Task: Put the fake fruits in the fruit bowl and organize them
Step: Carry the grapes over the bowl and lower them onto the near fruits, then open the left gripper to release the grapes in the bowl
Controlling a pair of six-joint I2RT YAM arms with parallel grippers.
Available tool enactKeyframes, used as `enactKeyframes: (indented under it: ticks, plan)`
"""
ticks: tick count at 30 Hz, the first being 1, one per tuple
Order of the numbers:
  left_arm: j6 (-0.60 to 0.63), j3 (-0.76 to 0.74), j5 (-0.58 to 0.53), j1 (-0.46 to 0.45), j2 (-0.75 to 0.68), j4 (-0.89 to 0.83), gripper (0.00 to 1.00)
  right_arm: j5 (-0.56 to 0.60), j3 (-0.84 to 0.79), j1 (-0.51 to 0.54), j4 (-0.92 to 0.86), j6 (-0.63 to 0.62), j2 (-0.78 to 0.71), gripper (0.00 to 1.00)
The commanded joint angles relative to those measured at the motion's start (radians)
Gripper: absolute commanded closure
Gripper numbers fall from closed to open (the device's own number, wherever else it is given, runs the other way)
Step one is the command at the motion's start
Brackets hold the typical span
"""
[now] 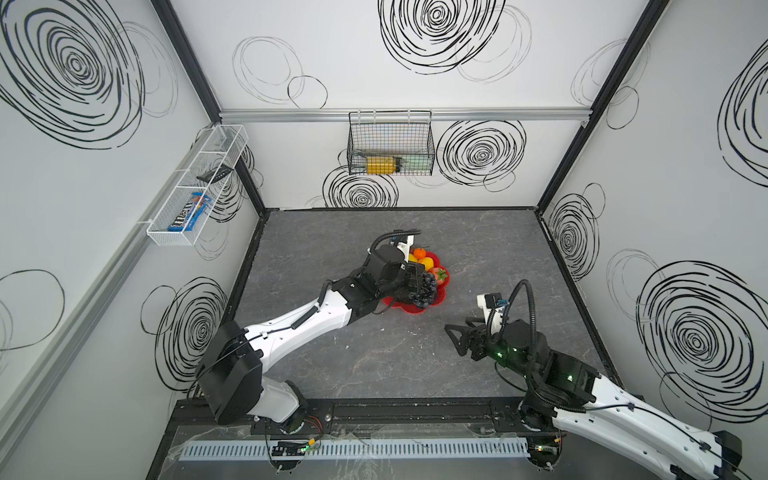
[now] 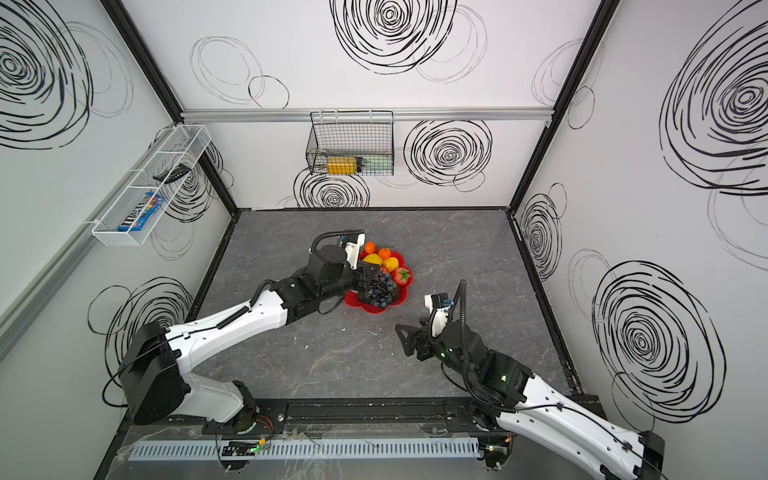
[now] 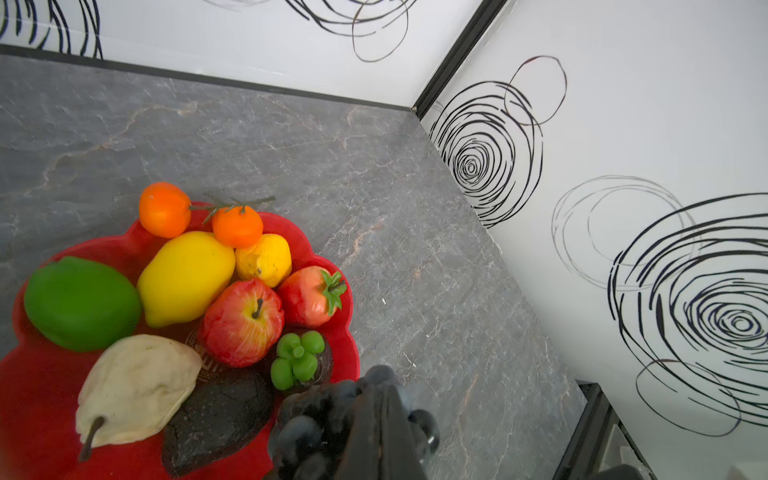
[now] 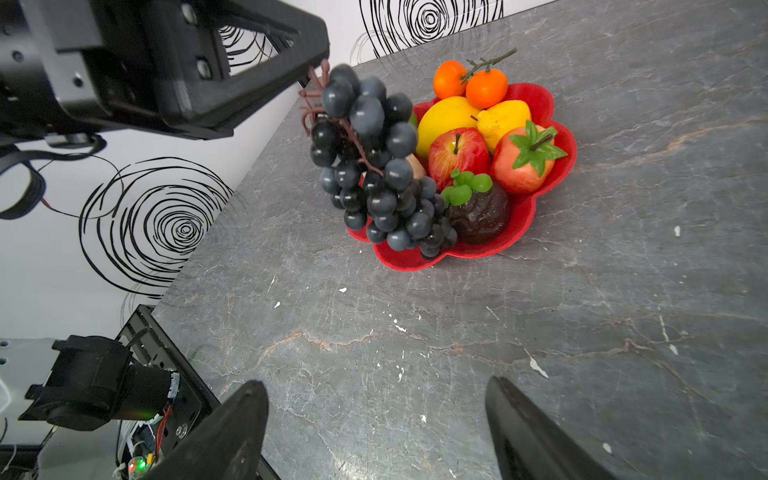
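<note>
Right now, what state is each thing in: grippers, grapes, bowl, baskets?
left gripper, shut, holding the grape bunch
grape bunch, hanging by its stem over the fruit bowl
fruit bowl, upright, filled with fruits
right gripper, open, empty
black wire basket, bottle lying inside
white wire basket, candy packet inside

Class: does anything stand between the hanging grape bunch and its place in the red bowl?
Nothing outside the bowl, but it is crowded: the black avocado and the green-capped dark fruit lie beside the grape bunch, leaving little bare room.
</note>
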Motion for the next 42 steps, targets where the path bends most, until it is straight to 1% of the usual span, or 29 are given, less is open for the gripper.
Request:
enactKeyframes:
  ticks: [1, 7, 16, 20, 24, 26, 33, 38, 42]
  plan:
    - [-0.010, -0.001, 0.010, -0.007, -0.009, 0.067, 1.00, -0.001, -0.010, 0.005, 0.025, 0.004, 0.010, 0.14]
    - [-0.028, -0.064, -0.042, 0.020, -0.034, 0.065, 1.00, 0.006, -0.009, 0.005, 0.009, 0.007, -0.005, 0.14]
    - [-0.066, -0.111, -0.040, 0.073, -0.027, 0.054, 1.00, 0.004, -0.009, 0.006, 0.016, 0.010, 0.001, 0.14]
    - [-0.069, -0.119, -0.049, 0.098, -0.018, 0.016, 1.00, 0.003, -0.010, 0.005, 0.018, 0.010, 0.003, 0.13]
    - [-0.064, -0.144, -0.037, 0.132, -0.010, 0.034, 1.00, 0.002, -0.012, 0.006, 0.019, 0.010, 0.008, 0.13]
    - [-0.050, -0.141, -0.029, 0.141, -0.002, 0.039, 1.00, 0.002, -0.013, 0.006, 0.021, 0.010, 0.008, 0.13]
    - [-0.017, -0.107, -0.074, 0.162, 0.048, -0.006, 1.00, 0.003, -0.012, 0.006, 0.020, 0.012, 0.009, 0.13]
    - [-0.020, -0.101, -0.093, 0.183, 0.081, -0.003, 1.00, 0.003, -0.013, 0.005, 0.023, 0.012, 0.011, 0.13]
    - [0.010, -0.079, -0.098, 0.199, 0.109, 0.012, 1.00, -0.001, -0.014, 0.005, 0.028, 0.012, 0.018, 0.13]
